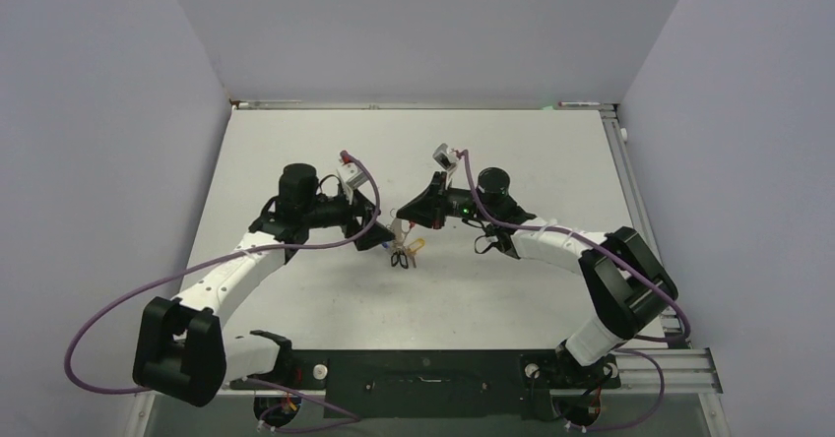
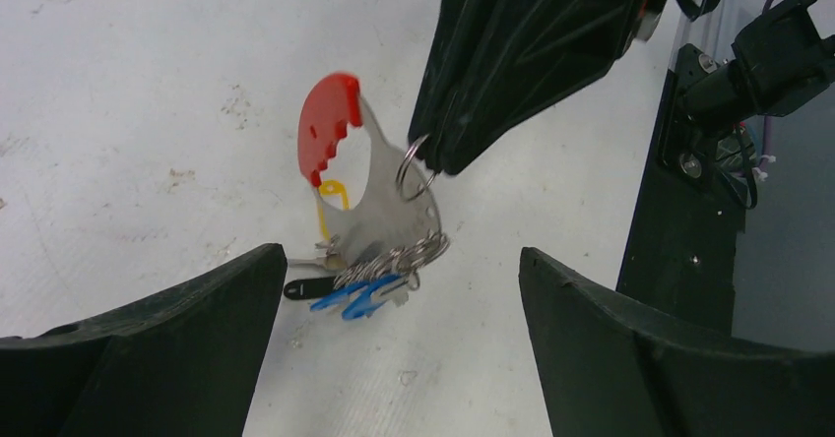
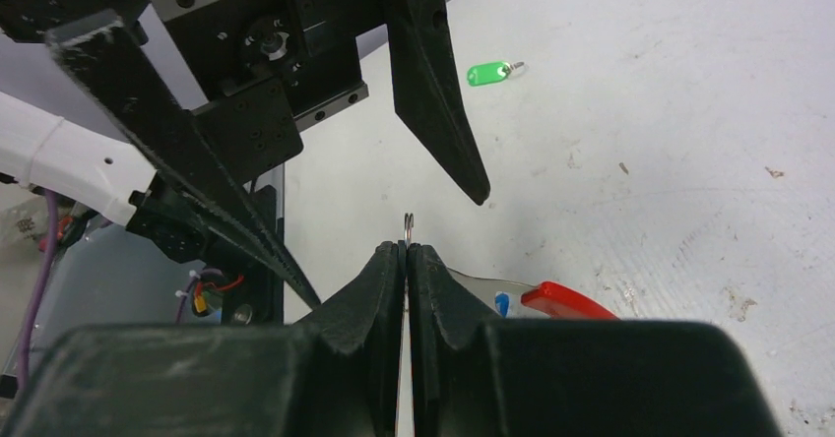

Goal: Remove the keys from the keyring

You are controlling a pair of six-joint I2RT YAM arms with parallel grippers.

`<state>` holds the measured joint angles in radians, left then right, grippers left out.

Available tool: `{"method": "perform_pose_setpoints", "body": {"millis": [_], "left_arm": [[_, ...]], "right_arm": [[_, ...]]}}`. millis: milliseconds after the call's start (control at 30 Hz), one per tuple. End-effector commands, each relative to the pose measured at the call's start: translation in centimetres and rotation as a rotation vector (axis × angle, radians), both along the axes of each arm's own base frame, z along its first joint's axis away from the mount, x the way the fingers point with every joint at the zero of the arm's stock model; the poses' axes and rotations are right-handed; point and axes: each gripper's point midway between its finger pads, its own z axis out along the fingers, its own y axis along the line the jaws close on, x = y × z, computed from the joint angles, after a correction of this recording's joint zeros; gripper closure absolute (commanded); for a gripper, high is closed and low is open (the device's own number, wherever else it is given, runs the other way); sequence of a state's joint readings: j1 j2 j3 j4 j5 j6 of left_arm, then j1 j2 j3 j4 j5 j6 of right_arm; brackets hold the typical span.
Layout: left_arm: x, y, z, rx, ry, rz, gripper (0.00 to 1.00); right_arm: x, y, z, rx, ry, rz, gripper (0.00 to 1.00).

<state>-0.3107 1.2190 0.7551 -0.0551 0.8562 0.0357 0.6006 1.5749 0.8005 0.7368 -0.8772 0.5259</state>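
Tabletop (image 1: 551,161): work sits near its centre.
Right gripper (image 3: 407,250): jaws pinched tight on the keyring (image 2: 389,222) by its thin wire loop, with the crescent hanging below.
Left gripper (image 2: 396,255): jaws wide and empty, straddling the keys (image 2: 359,294) bunched at the crescent's lower end.
One green key (image 3: 485,73) lies loose, apart from the bunch.
Risk: the thin-wire pinch may slip or swivel when the left pulls, dropping the bunch. Closing could also catch several tags at once.
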Motion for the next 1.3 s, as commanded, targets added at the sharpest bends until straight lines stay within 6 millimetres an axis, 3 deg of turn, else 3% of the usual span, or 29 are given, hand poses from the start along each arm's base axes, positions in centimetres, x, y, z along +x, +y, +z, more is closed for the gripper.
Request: {"method": "perform_pose_setpoints", "body": {"millis": [0,133,267,400,500,533,667,800,867,967,1100,1267], "left_arm": [[1.5,-2.1,2.7,-0.071,-0.08,-0.013,0.16],[2.0,-3.0,1.8,-0.032,-0.09,-0.001,0.31],[2.4,-2.7,1.1,0.014,-0.101,0.019,0.58],[2.5,-2.2,0.2,0.048,-0.098,0.036,0.7],[2.8,-1.8,-0.4,0.071,-0.091,0.062,0.94],[2.9,-1.7,-0.6,0.075,-0.089,0.068,0.97],[2.9,-1.7,-0.2,0.06,-0.068,0.082,1.0],[3.1,-1.3,1.3,-0.013,-0.019,0.101,1.0],[3.2,-1.0,2.5,-0.075,0.0,0.095,1.0],[2.8,-0.7,4.6,-0.191,0.028,0.058,1.0],[1.6,-0.7,7.2,-0.31,0.051,-0.007,1.0],[-0.1,-1.0,9.7,-0.417,0.051,-0.068,1.0]], "right_arm": [[0.9,1.4,1.0,0.003,-0.08,-0.022,0.95],[0.7,2.0,1.2,0.006,-0.079,-0.008,0.95],[0.7,2.0,1.6,0.008,-0.086,-0.005,0.95],[0.8,1.8,1.7,0.007,-0.085,-0.01,0.95],[0.7,1.8,1.8,0.007,-0.086,0.001,0.95],[0.6,1.8,1.8,0.008,-0.087,0.008,0.94],[1.1,0.9,2.5,0.023,-0.088,0.011,0.72],[2.0,-1.2,3.8,0.05,-0.097,-0.01,0.31],[2.4,-2.2,4.2,0.047,-0.117,-0.033,0.19],[2.9,-3.2,2.9,-0.012,-0.133,-0.058,0.09],[3.0,-3.6,0.4,-0.083,-0.148,-0.046,0.06],[2.7,-3.4,0.3,-0.062,-0.152,-0.016,0.05]]}}
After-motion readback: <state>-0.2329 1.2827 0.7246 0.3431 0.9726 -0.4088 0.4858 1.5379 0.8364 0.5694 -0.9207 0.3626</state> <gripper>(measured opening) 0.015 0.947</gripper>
